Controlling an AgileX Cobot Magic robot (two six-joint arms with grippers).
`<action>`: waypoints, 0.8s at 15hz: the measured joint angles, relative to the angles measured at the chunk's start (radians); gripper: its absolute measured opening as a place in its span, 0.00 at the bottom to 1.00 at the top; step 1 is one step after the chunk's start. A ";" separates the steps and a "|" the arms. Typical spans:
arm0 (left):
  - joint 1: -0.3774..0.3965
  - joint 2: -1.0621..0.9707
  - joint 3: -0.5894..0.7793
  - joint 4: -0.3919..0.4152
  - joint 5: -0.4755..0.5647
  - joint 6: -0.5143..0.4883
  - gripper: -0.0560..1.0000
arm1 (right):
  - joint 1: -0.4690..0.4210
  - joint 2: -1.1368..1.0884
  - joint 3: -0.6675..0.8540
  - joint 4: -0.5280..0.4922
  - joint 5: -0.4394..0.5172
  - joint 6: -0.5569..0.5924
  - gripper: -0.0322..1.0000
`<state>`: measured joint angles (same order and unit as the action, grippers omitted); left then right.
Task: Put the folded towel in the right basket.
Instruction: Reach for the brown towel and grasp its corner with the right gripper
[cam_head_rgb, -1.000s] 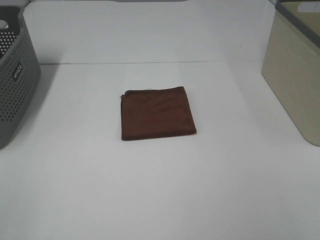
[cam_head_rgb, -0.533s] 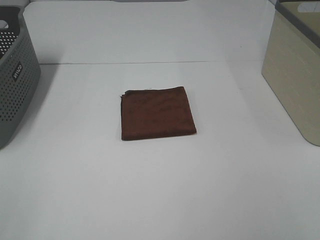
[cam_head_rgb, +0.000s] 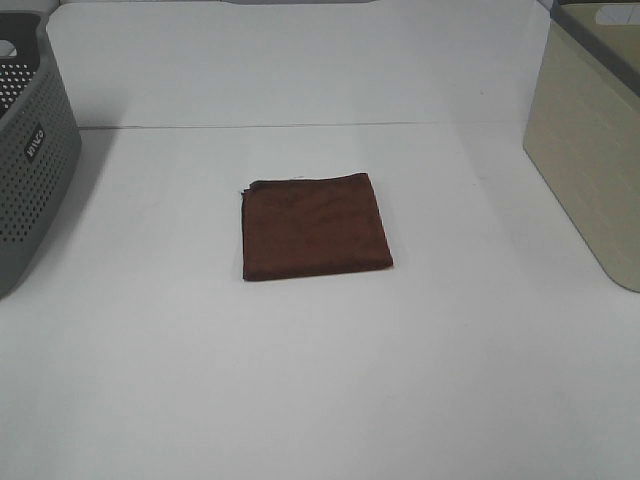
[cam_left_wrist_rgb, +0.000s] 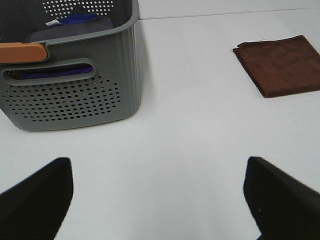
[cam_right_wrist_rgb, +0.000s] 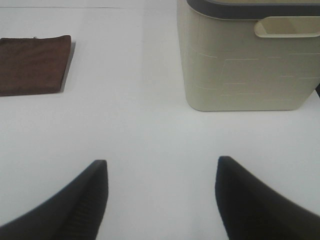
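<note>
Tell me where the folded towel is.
In the exterior high view the folded towel lies flat in the middle, between the grey perforated basket at left and the right basket, touching neither.

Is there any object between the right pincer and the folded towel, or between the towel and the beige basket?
Nothing visible stands in the way. In the right wrist view only bare table lies between the open right pincer and the folded towel, and between that towel and the right basket.
</note>
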<state>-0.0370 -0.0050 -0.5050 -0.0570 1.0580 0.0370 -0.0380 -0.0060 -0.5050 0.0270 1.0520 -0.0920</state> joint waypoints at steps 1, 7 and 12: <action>0.000 0.000 0.000 0.000 0.000 0.000 0.88 | 0.000 0.000 0.000 0.000 0.000 0.000 0.61; 0.000 0.000 0.000 0.000 0.000 0.000 0.88 | 0.000 0.000 0.000 0.000 0.000 0.000 0.61; 0.000 0.000 0.000 0.000 0.000 0.000 0.88 | 0.000 0.000 0.000 0.000 0.000 0.000 0.61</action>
<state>-0.0370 -0.0050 -0.5050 -0.0570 1.0580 0.0370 -0.0380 -0.0060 -0.5050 0.0270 1.0520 -0.0920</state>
